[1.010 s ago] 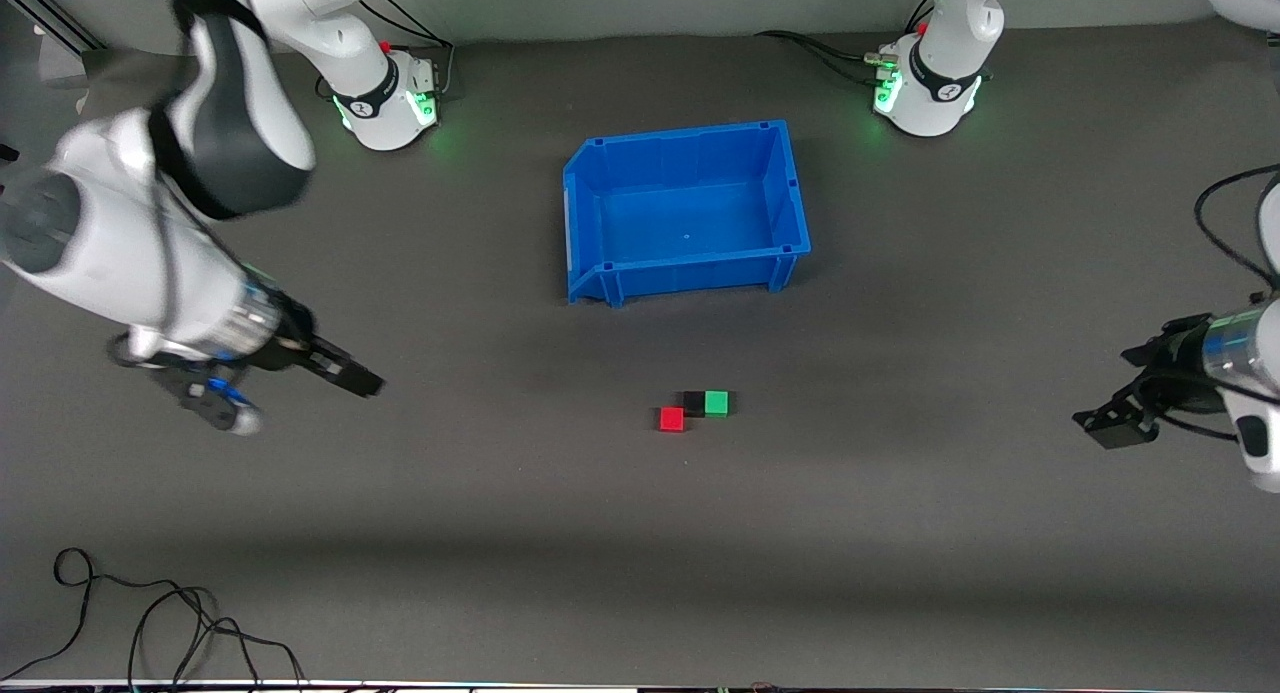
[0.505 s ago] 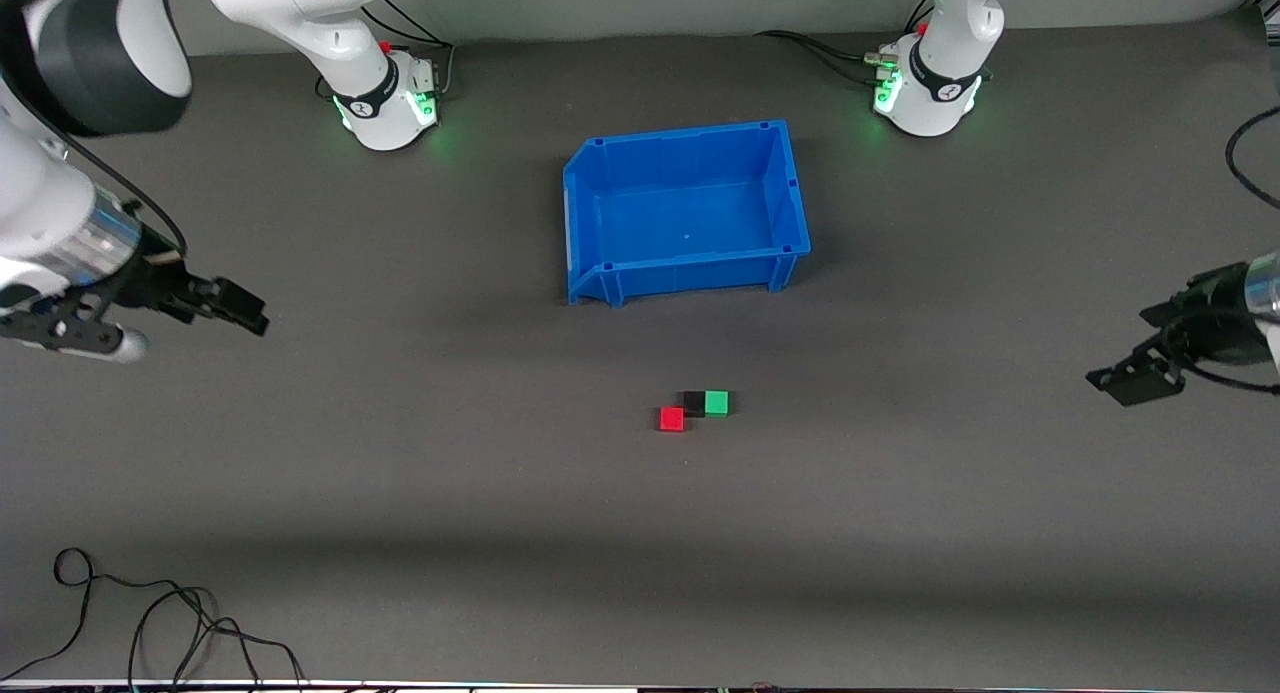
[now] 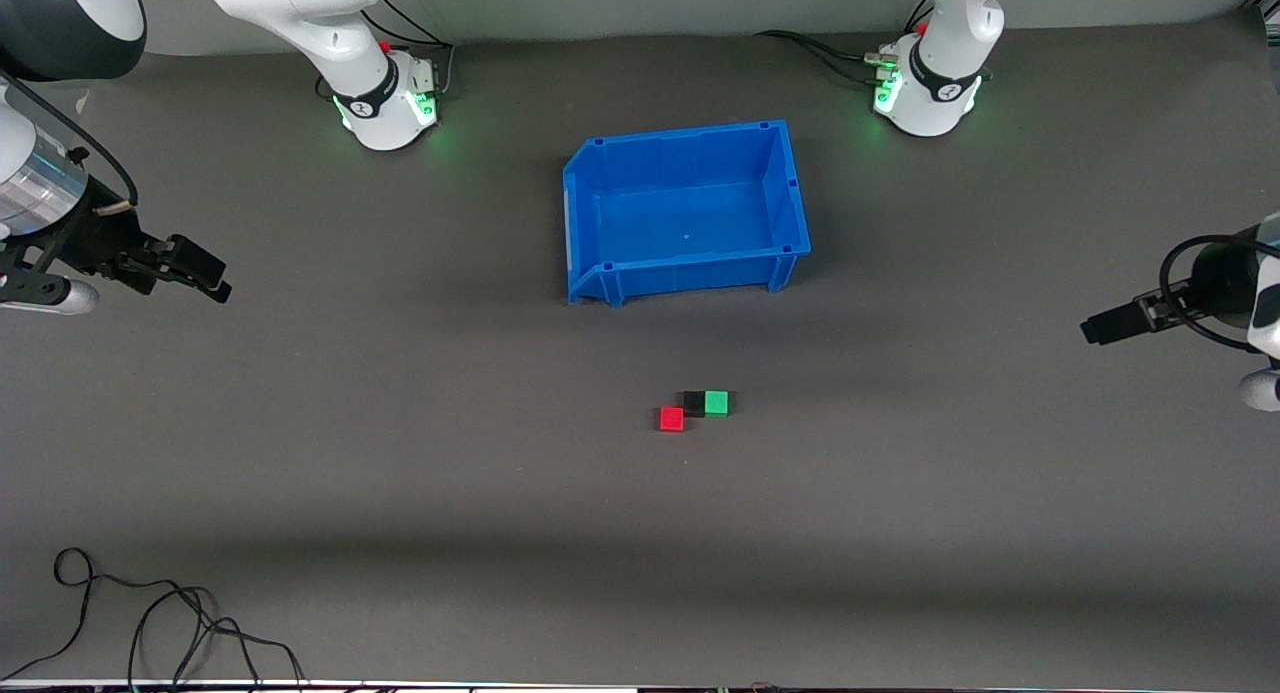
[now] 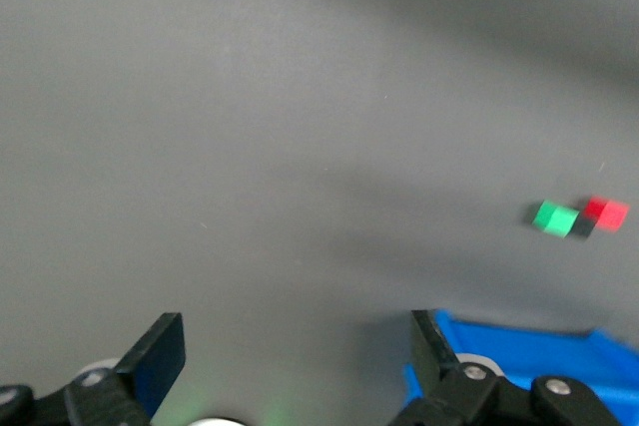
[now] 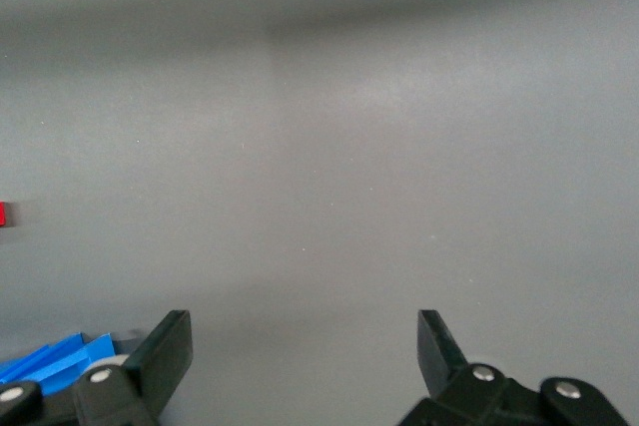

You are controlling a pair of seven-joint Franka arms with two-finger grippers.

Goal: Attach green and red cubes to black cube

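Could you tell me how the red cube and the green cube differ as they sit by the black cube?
The green cube sits flush beside the black cube toward the left arm's end; the red cube meets it only near a corner, toward the right arm's end. The red cube lies nearer the front camera than the green cube. Both look equal in size.

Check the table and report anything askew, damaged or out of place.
Nothing looks damaged or spilled. One oddity: the red cube sits offset, nearer the front camera than the black cube, meeting it only around a corner, while the green cube lines up beside it. The blue bin stands upright and empty.
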